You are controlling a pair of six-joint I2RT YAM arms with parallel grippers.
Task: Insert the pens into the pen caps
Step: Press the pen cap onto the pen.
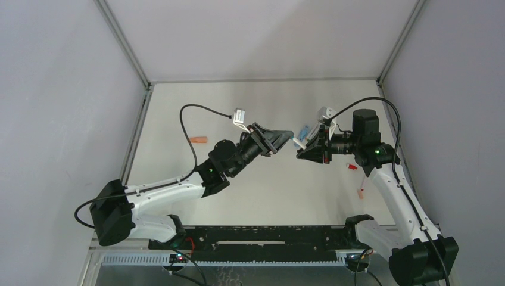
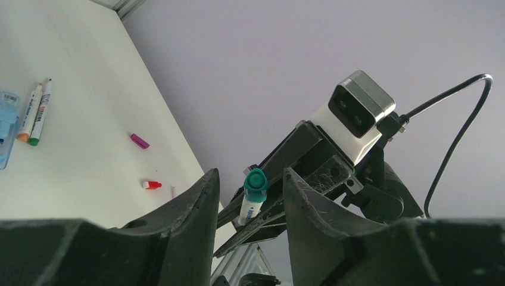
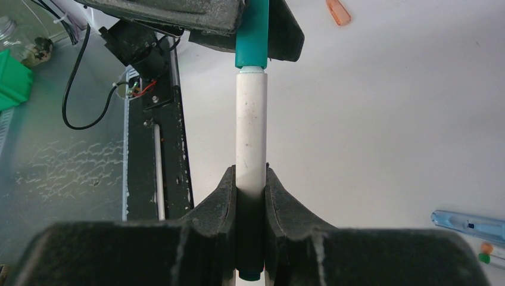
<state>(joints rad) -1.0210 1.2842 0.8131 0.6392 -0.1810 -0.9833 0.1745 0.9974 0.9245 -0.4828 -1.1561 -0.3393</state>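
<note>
Right end effector (image 3: 250, 174) tight around white pen (image 3: 250, 119), teal cap (image 3: 251, 42) on tip

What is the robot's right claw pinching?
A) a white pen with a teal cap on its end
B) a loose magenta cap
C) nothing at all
A: the right gripper is shut on the barrel of the white pen, whose far end carries the teal cap.
</note>
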